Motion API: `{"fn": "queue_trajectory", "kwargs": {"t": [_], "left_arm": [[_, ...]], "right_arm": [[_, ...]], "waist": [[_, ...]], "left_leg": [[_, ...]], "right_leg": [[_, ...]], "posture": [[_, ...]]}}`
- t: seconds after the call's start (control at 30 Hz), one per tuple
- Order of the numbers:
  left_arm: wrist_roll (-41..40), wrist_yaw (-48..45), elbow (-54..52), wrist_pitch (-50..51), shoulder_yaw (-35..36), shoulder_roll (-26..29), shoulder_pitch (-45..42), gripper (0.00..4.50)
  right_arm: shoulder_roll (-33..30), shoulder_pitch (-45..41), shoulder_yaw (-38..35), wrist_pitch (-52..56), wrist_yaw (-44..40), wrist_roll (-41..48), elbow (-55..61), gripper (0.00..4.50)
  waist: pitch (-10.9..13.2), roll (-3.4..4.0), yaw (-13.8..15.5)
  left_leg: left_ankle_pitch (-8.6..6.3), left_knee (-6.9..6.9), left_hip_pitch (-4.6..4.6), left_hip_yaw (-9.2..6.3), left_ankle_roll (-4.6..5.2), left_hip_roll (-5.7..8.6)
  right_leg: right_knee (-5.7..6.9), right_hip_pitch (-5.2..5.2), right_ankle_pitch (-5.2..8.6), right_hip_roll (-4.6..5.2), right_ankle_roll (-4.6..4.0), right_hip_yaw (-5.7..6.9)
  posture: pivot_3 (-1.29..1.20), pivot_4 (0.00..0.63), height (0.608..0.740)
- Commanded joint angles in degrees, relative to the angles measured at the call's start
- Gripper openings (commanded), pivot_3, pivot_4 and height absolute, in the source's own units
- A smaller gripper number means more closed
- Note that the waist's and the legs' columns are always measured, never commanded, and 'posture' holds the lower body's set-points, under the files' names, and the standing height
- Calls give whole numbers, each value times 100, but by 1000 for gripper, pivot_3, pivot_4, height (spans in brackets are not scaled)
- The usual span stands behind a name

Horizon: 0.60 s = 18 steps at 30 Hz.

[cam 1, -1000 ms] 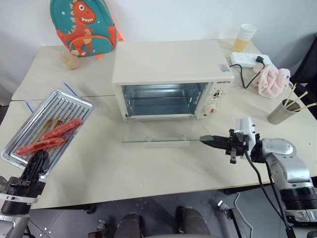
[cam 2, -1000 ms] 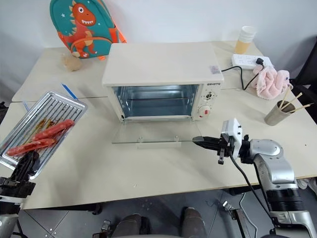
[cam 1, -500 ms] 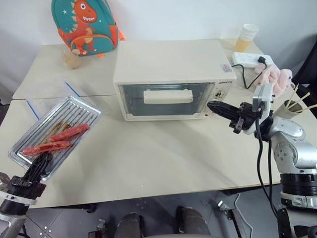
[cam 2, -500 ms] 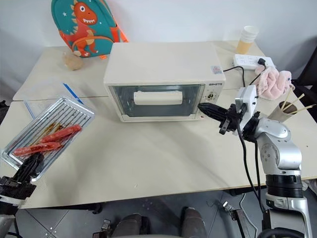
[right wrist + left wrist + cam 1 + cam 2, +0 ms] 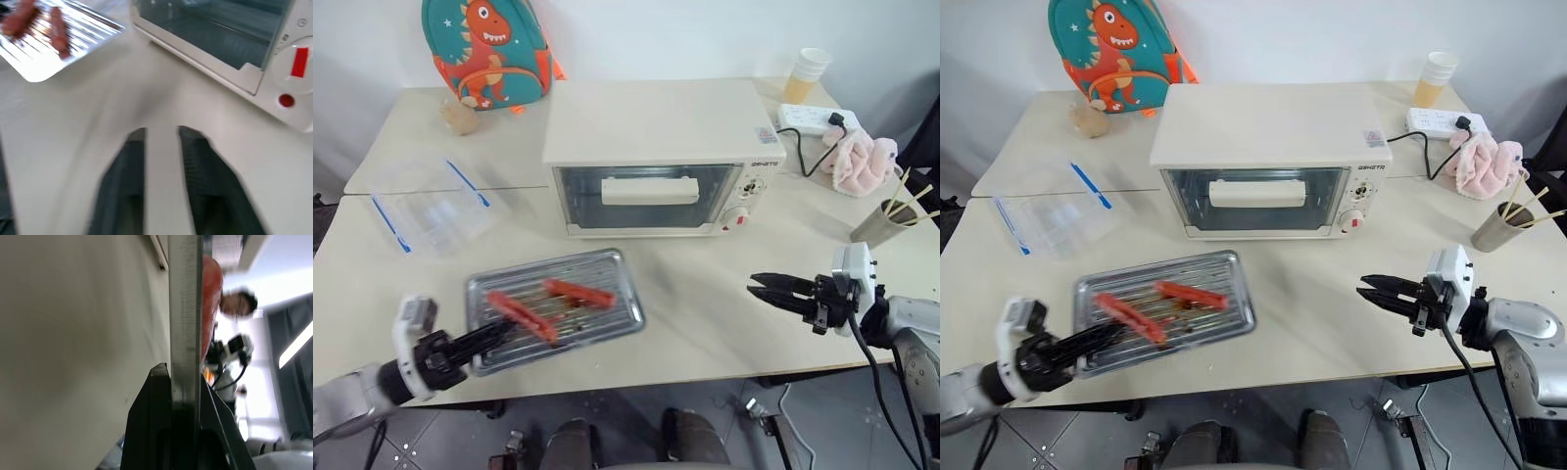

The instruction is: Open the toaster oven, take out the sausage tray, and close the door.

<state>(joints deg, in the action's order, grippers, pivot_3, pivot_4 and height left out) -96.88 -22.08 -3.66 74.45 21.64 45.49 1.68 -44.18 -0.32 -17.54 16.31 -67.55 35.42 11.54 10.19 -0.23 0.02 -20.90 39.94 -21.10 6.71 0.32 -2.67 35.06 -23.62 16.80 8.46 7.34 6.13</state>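
the left gripper (image 5: 494, 340) is pinching the near-left edge of the sausage tray (image 5: 597, 311), its black fingers (image 5: 146, 431) clamped on either side of the thin metal rim. the tray sits over the table (image 5: 705, 323) in front of the toaster oven (image 5: 661, 157), with two red sausages (image 5: 578, 292) lying across its ribbed bottom; whether it rests on the table or hangs just above it is hard to say. the right gripper (image 5: 756, 290) is off to the right, over bare tabletop, fingers (image 5: 193, 161) spread apart with nothing between them. the door (image 5: 646, 196) stands shut against the oven front. a clear plastic box (image 5: 435, 211) with blue clips lies to the left of the oven.
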Motion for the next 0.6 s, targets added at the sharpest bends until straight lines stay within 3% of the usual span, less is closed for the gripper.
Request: {"fn": "queue_trajectory", "kwargs": {"t": [0.03, 0.23, 0.33, 0.47, 0.6], "left_arm": [[408, 110, 93, 23, -595, -171, -655, 0], [1383, 353, 661, 184, -1581, -888, -2099, 0], [1712, 268, 837, 279, -1729, -1169, -2423, 0], [2221, 400, 1046, 338, -1933, -1628, -2726, 0], [2384, 377, 1072, 581, -1797, -1809, -2730, 0]], "right_arm": [[26, 326, -261, -15, -12, 349, 762, 2583], [303, 906, -444, -785, -41, 218, 1399, 4466], [425, 980, -538, -1120, -52, 149, 1299, 4466], [60, 1364, -822, -333, -228, 855, 1382, 4466], [67, 1453, -849, -430, -259, 772, 1384, 4466]], "waist": [[0, -1, 1], [1, -3, 34], [1, -4, 63], [-1, -1, 172], [-3, 0, 185]], "left_leg": [[0, 0, 0, 8, -1, 1], [2, 7, 1, 30, -4, 0], [4, 12, 0, 37, 0, 2], [6, 10, 1, 34, 2, 3], [9, 19, 4, 28, 9, 6]], "right_leg": [[0, 0, 0, -2, 1, 2], [-1, 6, -4, -12, 8, 6], [-6, 11, -9, -12, 17, 3], [-6, 13, -9, -13, 17, 4], [-10, 26, -11, -12, 20, 1]], "posture": [[0, 150, 740], [0, 150, 740], [0, 150, 740], [0, 150, 740], [0, 150, 740]]}}
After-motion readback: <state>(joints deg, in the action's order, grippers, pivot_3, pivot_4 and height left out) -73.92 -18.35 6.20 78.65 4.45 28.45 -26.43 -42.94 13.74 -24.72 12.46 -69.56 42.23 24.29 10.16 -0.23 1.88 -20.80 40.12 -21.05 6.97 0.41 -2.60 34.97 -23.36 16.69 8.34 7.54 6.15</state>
